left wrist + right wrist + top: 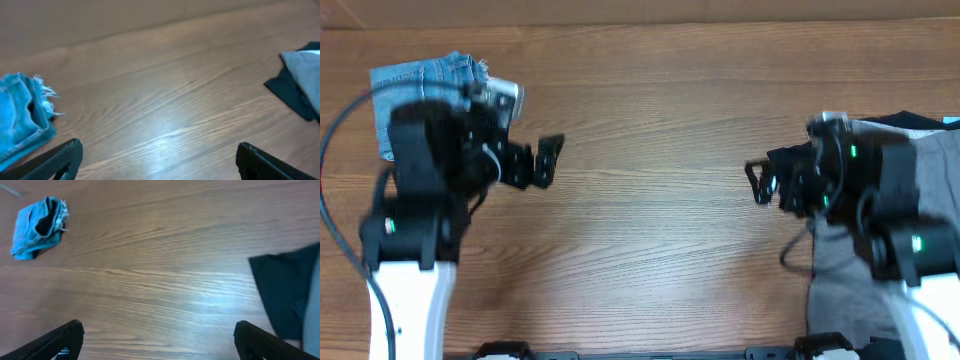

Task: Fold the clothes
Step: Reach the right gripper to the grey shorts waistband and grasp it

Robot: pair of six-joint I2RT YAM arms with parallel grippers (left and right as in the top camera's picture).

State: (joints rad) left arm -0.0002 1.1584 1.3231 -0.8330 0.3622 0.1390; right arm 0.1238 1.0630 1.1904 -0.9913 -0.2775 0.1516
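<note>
Overhead view: two robot arms face each other across a wooden bench (650,230), the wide stretch of wood between them bare. The left end effector (552,162) hangs above the bench with its jaws spread wide and nothing held. The right end effector (757,182) is likewise wide apart and holds nothing. The grey-khaki shorts (840,285) lie bunched at the right edge of the bench, partly hidden beneath the right arm, touched by neither end effector. From the left wrist camera, the grey cloth appears at the far right, lying on top of a black T-shirt (287,92). A small pair of frayed light-blue denim shorts (420,85) sits crumpled at the far left corner, just behind the left arm, well apart from the grey pair.
</note>
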